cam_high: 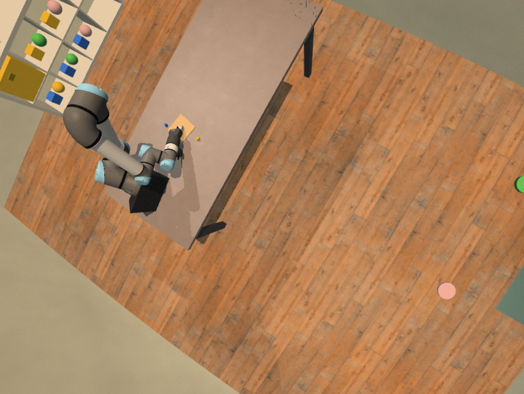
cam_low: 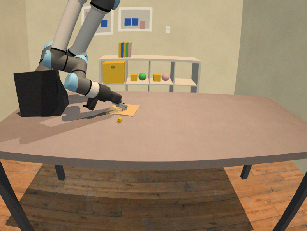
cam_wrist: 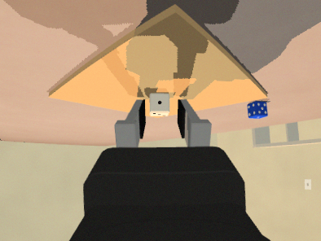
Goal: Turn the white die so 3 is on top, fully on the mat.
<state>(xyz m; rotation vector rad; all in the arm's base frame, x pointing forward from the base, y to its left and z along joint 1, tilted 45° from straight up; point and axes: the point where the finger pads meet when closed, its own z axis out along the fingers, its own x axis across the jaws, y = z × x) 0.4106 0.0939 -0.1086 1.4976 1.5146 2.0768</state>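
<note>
The white die stands on the orange mat. In the wrist view its shaded side with one pip faces the camera. Its bright top is seen at a steep slant, with a few dark marks that look like three pips in a row. My gripper is open and low over the mat, tilted, with a finger on each side of the die and a gap at both sides. The top and exterior views do not show the die clearly.
A blue die lies on the table just off one mat corner. A yellow die lies off the mat on the opposite side. The black robot base stands at the left in the exterior view.
</note>
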